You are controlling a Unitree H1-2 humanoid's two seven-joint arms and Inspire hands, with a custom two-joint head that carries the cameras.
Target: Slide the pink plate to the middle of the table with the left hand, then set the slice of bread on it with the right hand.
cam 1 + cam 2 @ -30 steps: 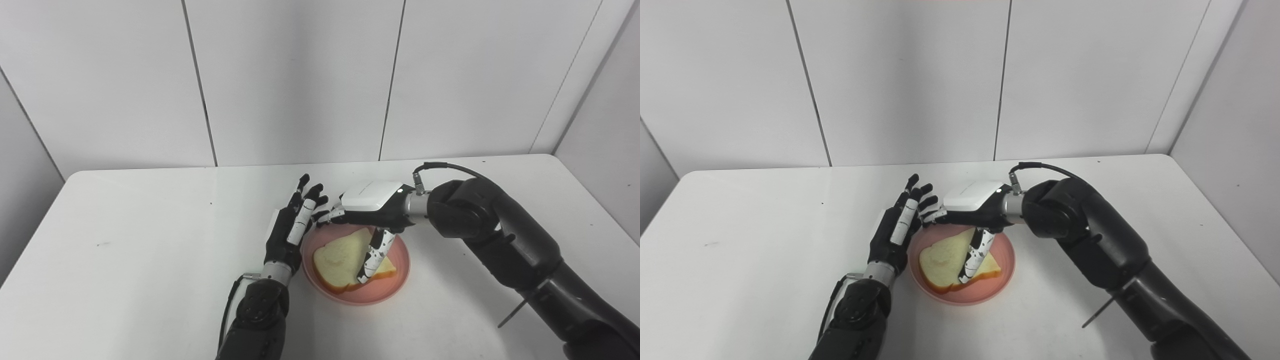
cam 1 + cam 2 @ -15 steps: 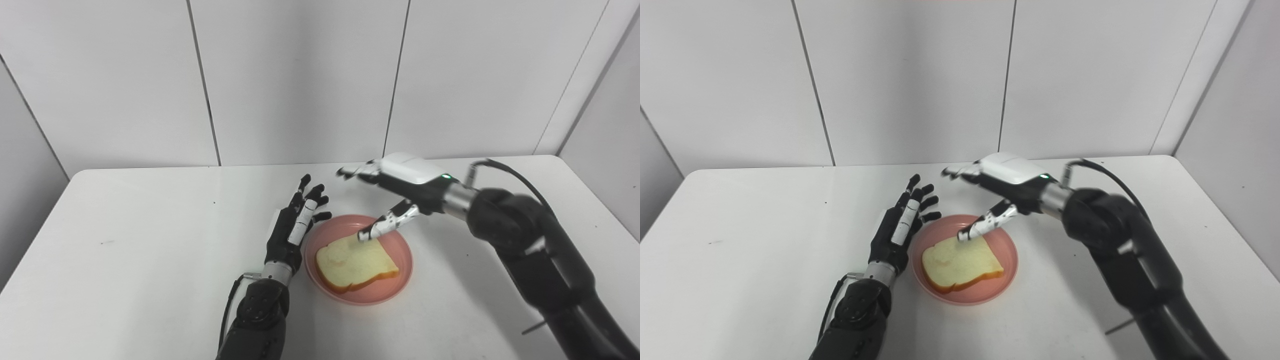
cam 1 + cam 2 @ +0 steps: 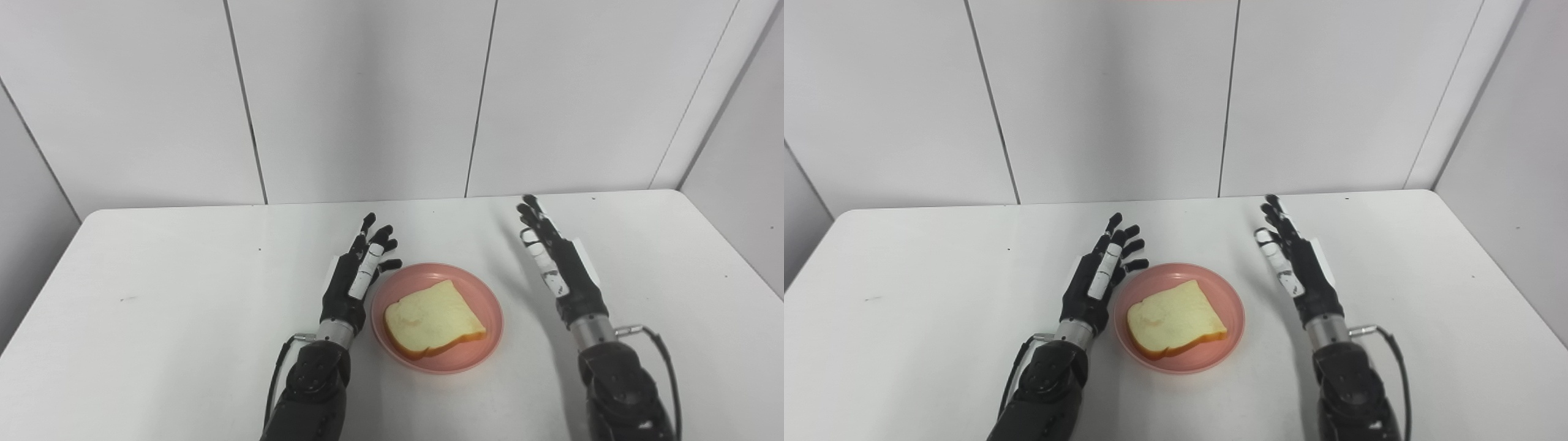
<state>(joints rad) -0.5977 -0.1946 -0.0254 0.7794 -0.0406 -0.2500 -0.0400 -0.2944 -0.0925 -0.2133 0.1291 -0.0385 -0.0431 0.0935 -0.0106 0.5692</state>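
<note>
The pink plate [image 3: 484,300] sits near the middle of the white table [image 3: 153,318]. A slice of bread [image 3: 433,318] lies flat on it. My left hand [image 3: 358,275] is open, fingers apart, just left of the plate's rim and holding nothing. My right hand [image 3: 557,263] is open, fingers stretched out, to the right of the plate and apart from it. The plate [image 3: 1228,306], the bread [image 3: 1173,318], the left hand [image 3: 1099,275] and the right hand [image 3: 1298,266] also show in the right eye view.
White wall panels [image 3: 367,92] stand close behind the table's back edge. A side wall [image 3: 741,153] closes in at the right. The table's left edge [image 3: 43,275] runs diagonally at the left.
My right hand let go of the bread, lifted off the plate, and swung back to the right side, now stretched open. The bread stays on the plate. My left hand has hardly moved.
</note>
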